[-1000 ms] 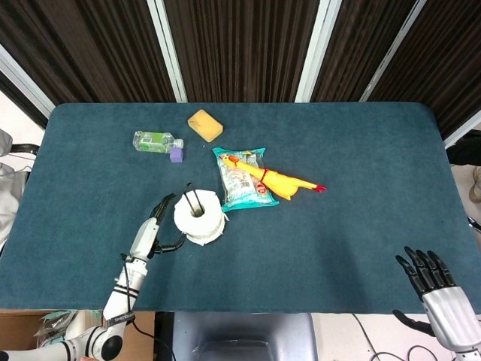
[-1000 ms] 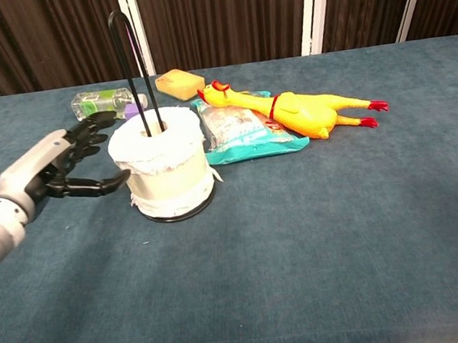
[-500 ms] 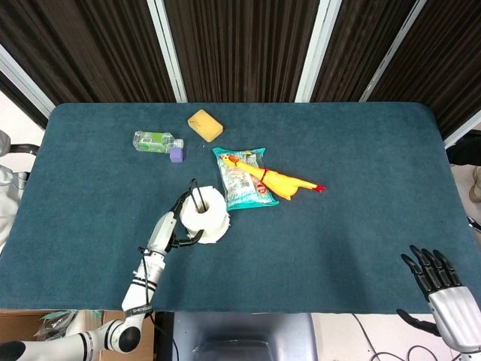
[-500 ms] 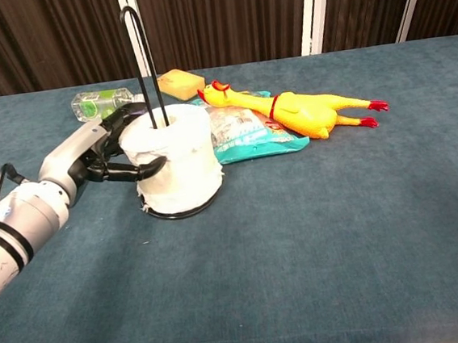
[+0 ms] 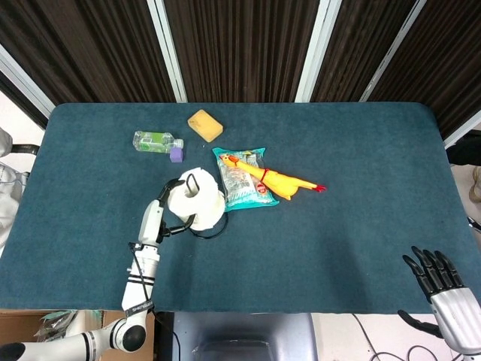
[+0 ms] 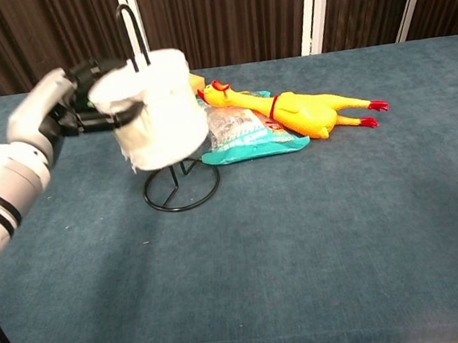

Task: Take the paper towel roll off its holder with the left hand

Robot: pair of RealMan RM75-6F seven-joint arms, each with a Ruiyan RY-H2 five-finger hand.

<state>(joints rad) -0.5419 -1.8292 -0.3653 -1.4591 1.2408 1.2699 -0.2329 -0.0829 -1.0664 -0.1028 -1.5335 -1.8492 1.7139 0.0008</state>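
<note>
My left hand (image 6: 76, 101) grips the white paper towel roll (image 6: 151, 107) from its left side and holds it raised, near the top of the black wire holder (image 6: 178, 194). The holder's loop tip (image 6: 125, 15) still pokes out above the roll, and its ring base sits bare on the table below. In the head view the paper towel roll (image 5: 197, 203) hides most of the holder (image 5: 212, 230), with the left hand (image 5: 161, 208) at its left. My right hand (image 5: 436, 274) hangs open off the table's near right edge.
A yellow rubber chicken (image 6: 308, 111) lies on a teal snack bag (image 6: 246, 133) just right of the holder. A plastic bottle (image 5: 158, 142) and a yellow sponge (image 5: 204, 125) sit farther back. The blue tablecloth (image 6: 340, 234) spreads to the right.
The left hand closed around the roll and lifted it up the holder's stem, baring the ring base. The right hand stayed nearly still at the table's edge.
</note>
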